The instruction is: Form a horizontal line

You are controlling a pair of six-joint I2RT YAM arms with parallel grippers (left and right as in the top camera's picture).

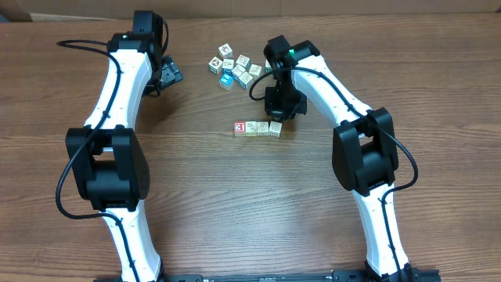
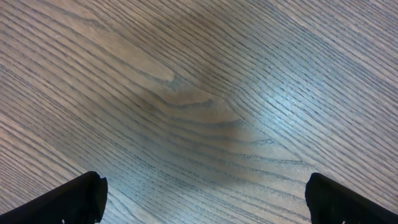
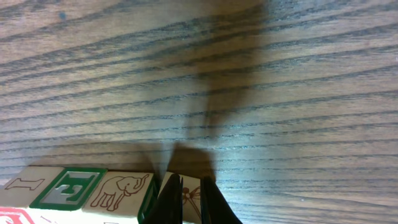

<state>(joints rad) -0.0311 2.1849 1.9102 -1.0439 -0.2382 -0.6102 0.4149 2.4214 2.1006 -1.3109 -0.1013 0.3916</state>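
The horizontal line [image 1: 257, 128] is a straight row of four small cubes at the table's middle, with a red-and-white cube [image 1: 239, 128] at its left end and pale cubes beside it. My right gripper [image 1: 280, 112] hangs over the row's right end. In the right wrist view its fingers [image 3: 189, 180] are almost closed in front of the end cube [image 3: 191, 199], next to an elephant cube [image 3: 118, 190] and a green-letter cube [image 3: 68, 188]. My left gripper [image 1: 171, 75] is open and empty at the far left, over bare wood [image 2: 205, 199].
An irregular bunch of similar white, yellow and blue-edged cubes [image 1: 237, 68] lies behind the row, between the two grippers. The wooden table [image 1: 196, 180] stretches toward the front, with the arm bases at the near left and right.
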